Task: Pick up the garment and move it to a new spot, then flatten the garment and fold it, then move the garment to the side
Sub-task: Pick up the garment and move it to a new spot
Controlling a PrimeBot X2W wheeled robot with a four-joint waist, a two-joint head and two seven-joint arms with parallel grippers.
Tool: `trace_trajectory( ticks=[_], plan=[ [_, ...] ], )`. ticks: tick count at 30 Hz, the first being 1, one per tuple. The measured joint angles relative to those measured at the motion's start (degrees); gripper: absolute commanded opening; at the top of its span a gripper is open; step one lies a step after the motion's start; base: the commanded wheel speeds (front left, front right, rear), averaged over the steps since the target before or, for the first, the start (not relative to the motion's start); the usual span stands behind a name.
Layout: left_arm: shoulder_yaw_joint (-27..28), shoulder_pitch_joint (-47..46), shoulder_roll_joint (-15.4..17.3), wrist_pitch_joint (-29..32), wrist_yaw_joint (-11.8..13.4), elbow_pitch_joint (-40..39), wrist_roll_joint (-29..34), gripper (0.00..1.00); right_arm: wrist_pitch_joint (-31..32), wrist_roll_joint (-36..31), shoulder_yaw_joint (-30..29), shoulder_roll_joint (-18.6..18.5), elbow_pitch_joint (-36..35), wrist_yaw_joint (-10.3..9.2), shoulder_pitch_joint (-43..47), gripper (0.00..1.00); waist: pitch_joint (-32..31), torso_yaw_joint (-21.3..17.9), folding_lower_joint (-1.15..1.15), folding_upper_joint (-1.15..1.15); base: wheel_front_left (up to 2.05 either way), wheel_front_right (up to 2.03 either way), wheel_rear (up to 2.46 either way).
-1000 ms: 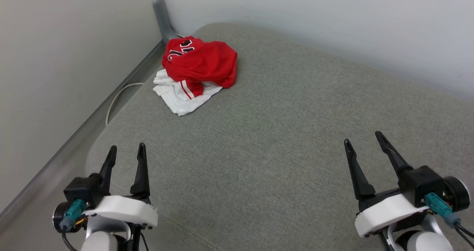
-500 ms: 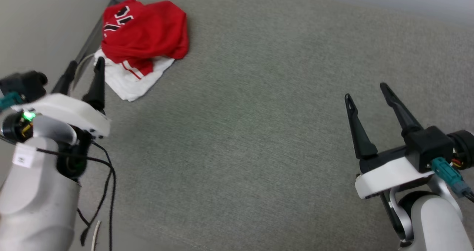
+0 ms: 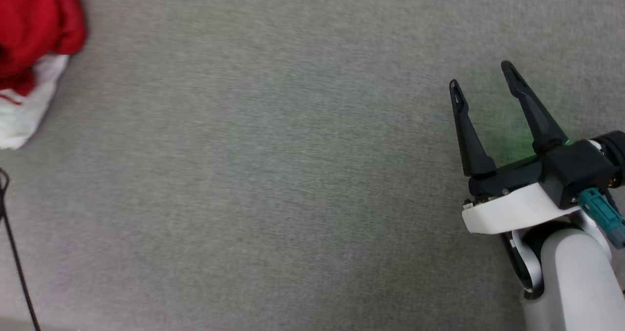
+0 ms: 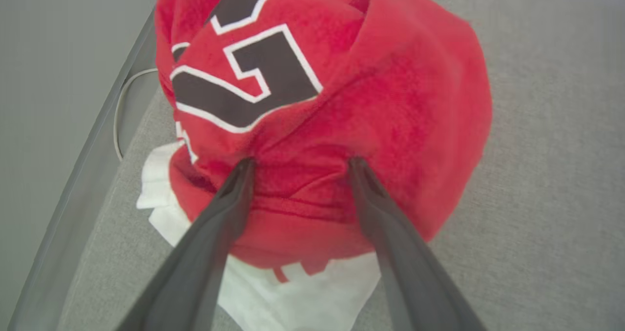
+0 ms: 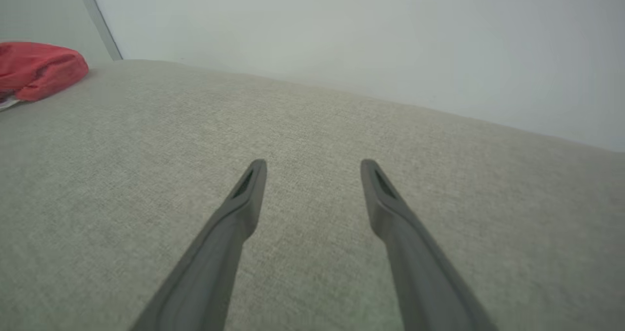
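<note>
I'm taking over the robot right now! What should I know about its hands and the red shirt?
Left gripper: open, fingertips pressing into the crumpled red jersey, not closed on it.
Right gripper: open, empty, over the bare grey cushion, well away from the jersey.
Jersey: bunched in a heap near the cushion's left edge.
Done: nothing yet.
To do: grab, move, flatten, fold, set aside.

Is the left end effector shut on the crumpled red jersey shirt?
No: the left end effector has its dark fingers wide apart, tips pressing into the red jersey shirt.
</note>
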Motion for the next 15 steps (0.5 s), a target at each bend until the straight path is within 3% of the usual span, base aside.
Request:
trace_trajectory(
  ticks=[9,10,11,12,15],
  plan=[
    [0.13,-2.01,2.30,9.58,1.29,7.56,-3.45,1.00,0.01,-0.19,0.12,0.00,-2.78,0.00,-0.94,1.00,5.32,-4.28,-0.01,0.00,0.00,0.00,0.00],
    [0.54,-2.24,2.21,10.63,1.81,8.14,-4.55,0.45,0.02,-0.16,0.05,0.00,-2.99,0.00,-0.93,1.00,5.52,-4.46,-0.01,0.00,0.00,0.00,0.00],
    [0.71,-2.50,2.23,11.47,2.03,8.44,-4.95,0.20,0.05,-0.16,0.00,0.00,-3.15,0.00,-0.93,1.00,5.61,-4.54,-0.01,0.00,0.00,0.00,0.00],
    [0.79,-2.59,2.24,11.47,2.12,8.61,-4.97,0.00,0.08,-0.16,-0.02,0.00,-3.28,0.00,-0.92,1.00,5.58,-4.52,-0.01,0.00,0.00,0.00,0.00],
    [0.68,-2.52,2.09,9.67,2.21,9.76,-4.65,0.00,0.25,-0.15,-0.24,0.00,-3.36,0.00,-0.90,1.00,5.06,-4.36,-0.01,0.00,0.00,0.00,0.00]
  ],
)
